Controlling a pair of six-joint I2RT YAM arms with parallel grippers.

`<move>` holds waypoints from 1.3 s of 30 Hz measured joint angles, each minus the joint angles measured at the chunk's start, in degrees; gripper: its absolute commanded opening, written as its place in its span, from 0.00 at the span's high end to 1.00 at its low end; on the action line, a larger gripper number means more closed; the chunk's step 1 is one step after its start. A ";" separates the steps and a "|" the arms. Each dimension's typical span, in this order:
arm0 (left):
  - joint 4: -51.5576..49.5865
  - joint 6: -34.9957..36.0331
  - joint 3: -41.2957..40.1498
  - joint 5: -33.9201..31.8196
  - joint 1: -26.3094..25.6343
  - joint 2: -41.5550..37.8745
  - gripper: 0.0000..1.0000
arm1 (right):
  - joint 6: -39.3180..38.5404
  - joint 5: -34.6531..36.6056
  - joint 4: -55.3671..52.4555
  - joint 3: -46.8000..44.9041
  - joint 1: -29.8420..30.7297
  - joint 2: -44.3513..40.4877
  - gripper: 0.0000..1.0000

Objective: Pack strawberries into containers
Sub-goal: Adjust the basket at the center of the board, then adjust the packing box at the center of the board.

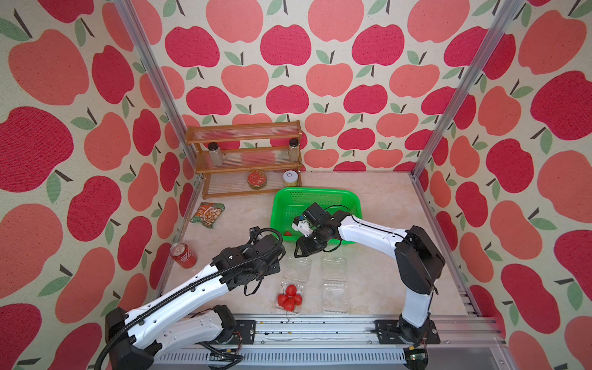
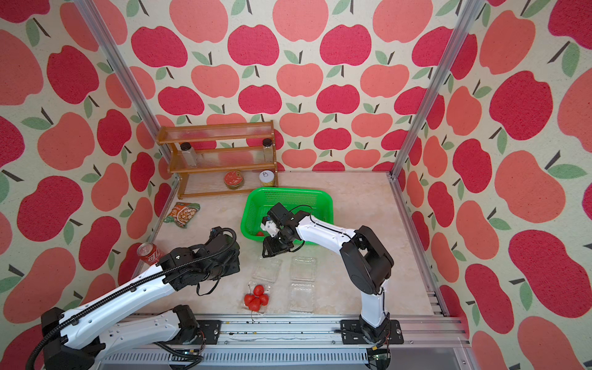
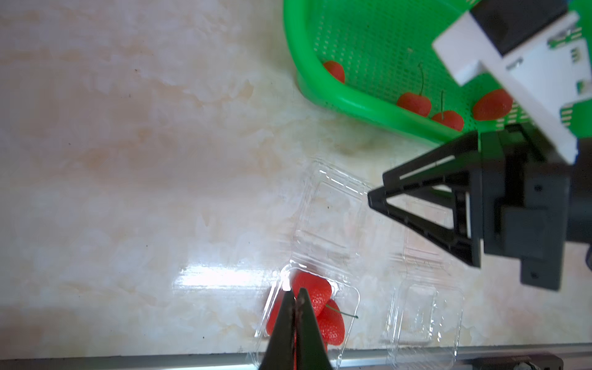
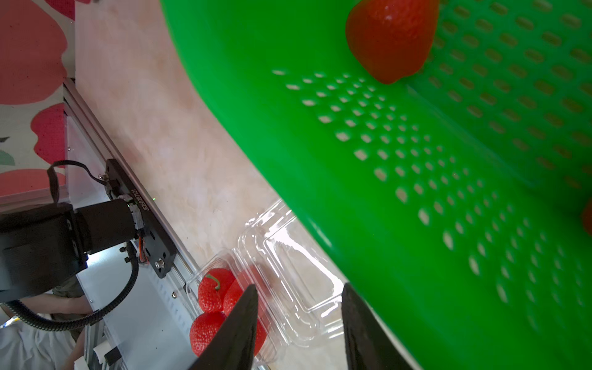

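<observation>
Four strawberries (image 1: pixel 289 299) sit heaped in the tray of the left container (image 1: pixel 299 270) (its clear lid is folded open toward the back), close to the front rail. Just beside it, the right container (image 1: pixel 334 285) lies open likewise. In the left wrist view the left gripper (image 3: pixel 294 296) hangs above the filled tray, its fingers pressed together with nothing between them. Farther back, the right gripper (image 4: pixel 300 286) hovers at the near rim of the green basket (image 1: pixel 317 192), over the left container's lid, its fingers parted by a clear gap and holding nothing. Four more berries (image 3: pixel 413 103) lie inside the basket along its near wall. Behind the basket a wooden shelf (image 1: pixel 243 153) stands against the back wall.
</observation>
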 measured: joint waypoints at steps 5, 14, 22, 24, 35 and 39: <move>-0.92 -2.84 0.11 4.35 -8.52 1.62 1.00 | -0.44 -1.11 2.49 0.98 -3.63 0.57 0.55; 2.56 -6.29 0.26 14.60 -17.20 12.74 1.00 | 1.77 -4.00 4.20 -1.51 -8.33 -5.01 0.53; 5.14 -9.60 -5.11 16.61 -17.40 7.87 1.00 | 2.99 -3.96 4.85 -7.13 -7.74 -15.41 0.51; 5.49 -10.40 -7.63 17.16 -17.40 4.92 1.00 | 4.15 -3.63 5.97 -9.44 -7.39 -16.85 0.50; 7.17 -11.02 -12.04 19.02 -17.07 2.54 1.00 | 10.47 3.37 8.72 -18.29 -0.31 -25.51 0.49; 8.55 -11.02 -13.35 19.41 -15.43 2.97 1.00 | 10.99 5.09 8.63 -18.29 -0.13 -27.15 0.49</move>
